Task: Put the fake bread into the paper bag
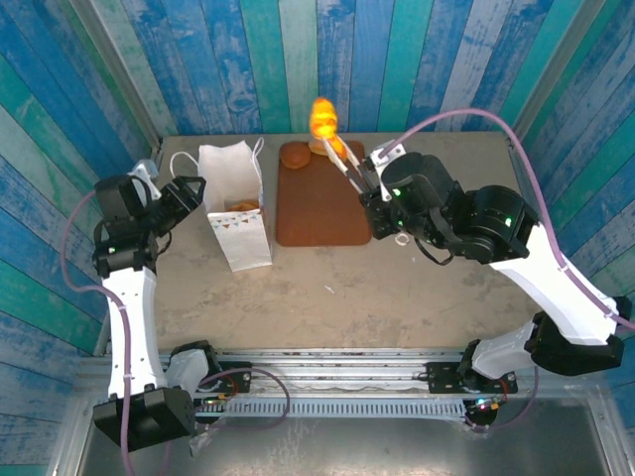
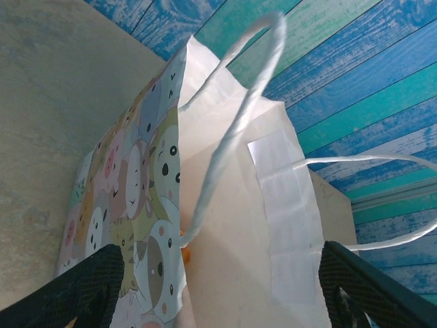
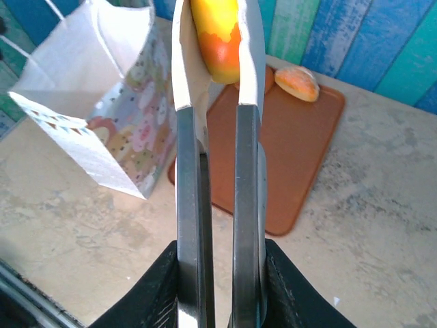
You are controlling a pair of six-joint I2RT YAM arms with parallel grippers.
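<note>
**Subject item.** One piece of the fake bread, a yellow-to-orange roll [image 3: 217,31], is pinched between the pale pads of the right claw [image 1: 339,155] at top centre of the right wrist view. It is clear of any surface and hangs over the upper end of the brown board [image 1: 319,203] as the overhead frame shows it. A second bun [image 3: 297,83] lies on that board, upper right of the wrist view. At least one brown piece [image 1: 241,206] sits inside the paper bag [image 1: 235,233]. The bag stands upright and open-mouthed just left of the board, centre-left of the overhead frame, on the desk [image 1: 397,288].

**Risks, as judged.**
- The roll is glossy and rounded and is gripped near the very tips, so it could squirt out during the carry across the board.
- The bag looks light and tall. A roll or finger striking its rim or loop handles [image 2: 239,116] could tip or shove it.
- The mouth is narrow, so an off-centre release could drop the roll onto the desk.

**Claws.** The right claw is clamped on the roll, and only the roll's thickness parts the pads. The left claw [image 1: 190,193] stands wide apart at the bag's left edge, its dark fingers [image 2: 89,290] straddling the top of the bag. Whether they press the paper cannot be told, and no grip can be confirmed.
</note>
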